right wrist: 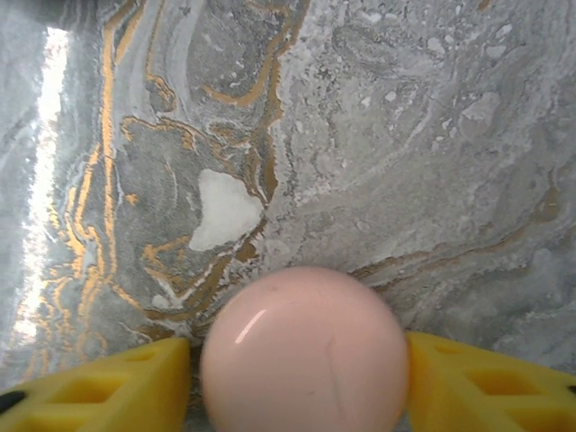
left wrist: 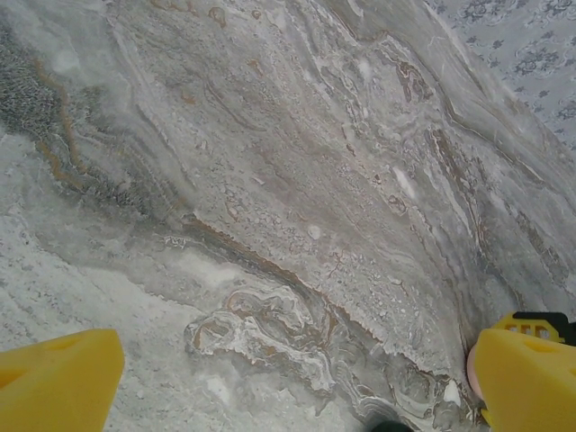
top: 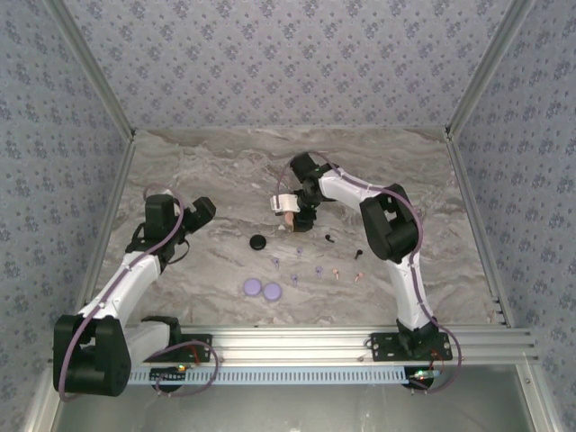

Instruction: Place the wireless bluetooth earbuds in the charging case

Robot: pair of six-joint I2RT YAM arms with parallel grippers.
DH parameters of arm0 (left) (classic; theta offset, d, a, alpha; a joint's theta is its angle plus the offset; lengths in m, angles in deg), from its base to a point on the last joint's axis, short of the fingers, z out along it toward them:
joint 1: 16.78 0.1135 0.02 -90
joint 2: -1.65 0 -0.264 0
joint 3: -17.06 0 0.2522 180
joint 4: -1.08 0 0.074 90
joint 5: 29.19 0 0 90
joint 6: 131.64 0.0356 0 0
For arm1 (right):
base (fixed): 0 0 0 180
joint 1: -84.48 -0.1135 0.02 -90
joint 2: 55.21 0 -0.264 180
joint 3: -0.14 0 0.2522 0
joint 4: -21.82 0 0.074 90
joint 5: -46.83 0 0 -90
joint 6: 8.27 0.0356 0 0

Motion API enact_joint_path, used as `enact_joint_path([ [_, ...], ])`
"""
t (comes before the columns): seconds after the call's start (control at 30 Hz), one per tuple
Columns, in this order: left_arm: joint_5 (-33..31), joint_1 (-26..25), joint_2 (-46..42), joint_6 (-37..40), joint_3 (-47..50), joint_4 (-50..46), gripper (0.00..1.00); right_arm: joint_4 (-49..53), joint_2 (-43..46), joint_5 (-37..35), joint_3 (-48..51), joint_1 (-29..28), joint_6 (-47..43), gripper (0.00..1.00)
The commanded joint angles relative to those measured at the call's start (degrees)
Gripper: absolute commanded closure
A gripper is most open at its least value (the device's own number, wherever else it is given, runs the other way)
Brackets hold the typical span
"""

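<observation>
1. The wireless earbuds lie loose on the tabletop to the right of the black disc (top: 258,241). The black ones (top: 330,238) are level with it, while the lavender (top: 293,277) and pale pink ones (top: 337,273) lie nearer the arm bases.
2. They look tiny, light, hard and slick, so they will likely skitter. The best hold is probably a low pinch across the stem.
3. The right end effector (top: 288,209) is closing on a glossy pink round charging case (right wrist: 304,351), just beyond the black disc. The arm is folded at the elbow and reaches inward.
4. The left end effector (top: 200,209) is well to the left of the black disc. Its fingers (left wrist: 58,382) are apart and empty, tilted down over bare marble.
</observation>
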Motion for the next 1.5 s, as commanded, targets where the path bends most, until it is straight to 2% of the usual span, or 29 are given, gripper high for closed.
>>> enact_joint_path([
  [0.0,0.2,-0.4,-1.4,1.3,-0.9,-0.8,0.01,1.2,-1.4,-0.7,-1.0,-0.1,-1.4,0.44],
  [0.17,4.1,-0.5,-3.2,1.6,-0.2,1.0,0.01,-4.8,4.5,0.5,4.0,0.3,2.3,0.49],
  [0.4,15.9,-3.0,-4.4,-0.2,-1.6,6.6,0.03,-19.6,22.7,3.8,18.7,1.6,11.1,0.51],
  [0.63,23.9,-13.2,-1.7,-1.5,-6.3,13.9,0.06,-31.7,39.8,5.1,33.2,1.3,18.1,0.5],
  [0.8,25.0,-20.6,2.9,-2.4,-10.1,17.5,0.1,-34.0,48.3,5.2,37.6,0.3,20.3,0.5],
  [1.0,25.9,-25.1,7.8,-3.1,-12.9,21.3,0.14,-34.4,53.2,5.3,39.4,-0.6,21.3,0.49],
  [1.27,26.7,-29.1,12.5,-2.9,-16.2,22.7,0.22,-35.3,54.0,4.7,40.0,-2.2,22.2,0.49],
  [1.47,26.3,-30.7,15.8,-4.0,-17.3,24.5,0.34,-36.4,53.9,3.9,40.0,-3.1,22.4,0.48],
])
